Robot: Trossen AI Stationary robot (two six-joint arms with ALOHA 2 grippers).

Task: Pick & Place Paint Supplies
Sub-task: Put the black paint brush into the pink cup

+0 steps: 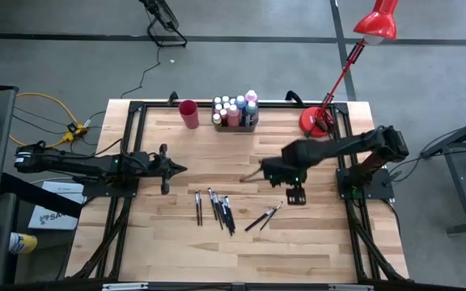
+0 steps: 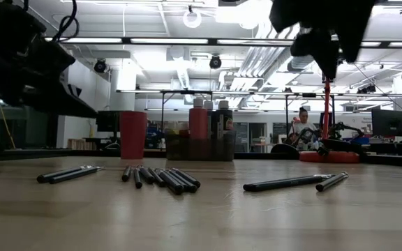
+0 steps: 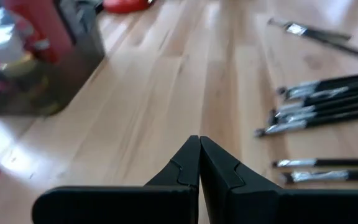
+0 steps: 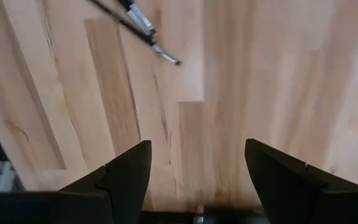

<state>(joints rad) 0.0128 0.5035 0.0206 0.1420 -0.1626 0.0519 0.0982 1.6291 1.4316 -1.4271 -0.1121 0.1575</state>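
Observation:
Several thin dark paintbrushes lie flat on the wooden table: a cluster [image 1: 217, 208] near the middle and a pair [image 1: 265, 216] to its right, which also shows in the right wrist view [image 4: 138, 22]. Small paint bottles [image 1: 235, 109] stand in a grey tray [image 1: 253, 123] at the far edge. My right gripper [image 4: 194, 174] hangs open above bare wood, pointing down, just beyond the pair of brushes [image 2: 292, 183]. My left gripper [image 3: 199, 149] is shut and holds nothing, hovering left of the cluster [image 3: 328, 99].
A red cup [image 1: 189, 113] stands left of the tray at the far edge. A red desk lamp [image 1: 318, 121] stands at the far right corner. Black frame rails run along the table's left and right sides. Bare wood lies near the front edge.

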